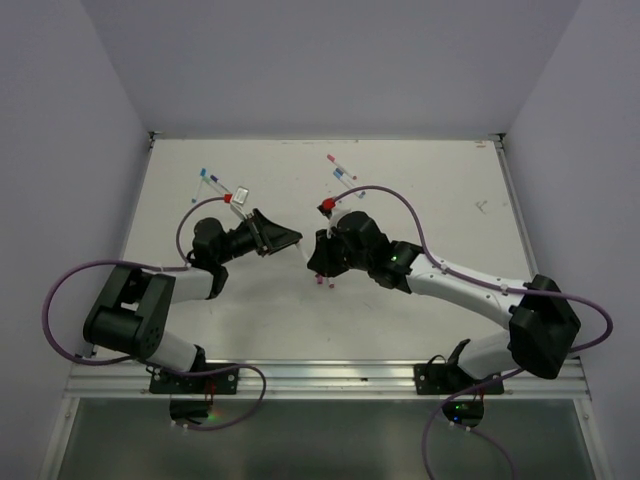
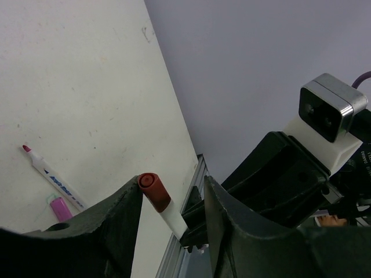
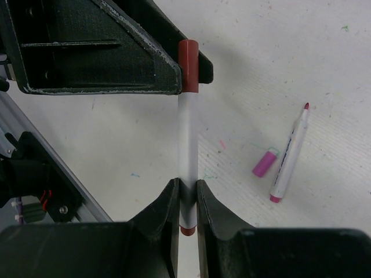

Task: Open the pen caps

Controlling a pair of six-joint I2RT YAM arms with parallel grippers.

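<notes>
My right gripper (image 3: 186, 200) is shut on the lower end of a white pen barrel (image 3: 187, 139). The pen's maroon cap (image 3: 188, 66) sticks out toward the left arm. In the left wrist view the cap (image 2: 153, 191) lies between my left gripper's (image 2: 174, 200) open jaws, against the left finger (image 2: 116, 226), with a gap to the right one. A loose pink cap (image 3: 265, 163) and an uncapped pen (image 3: 288, 156) lie on the table. In the top view the left gripper (image 1: 285, 240) and right gripper (image 1: 318, 255) meet at mid-table.
Other pens lie at the back of the white table: several with blue or green ends (image 1: 211, 180) at back left, two with red and blue ends (image 1: 341, 168) at back centre. The metal rail (image 1: 330, 375) runs along the near edge. Walls enclose the table.
</notes>
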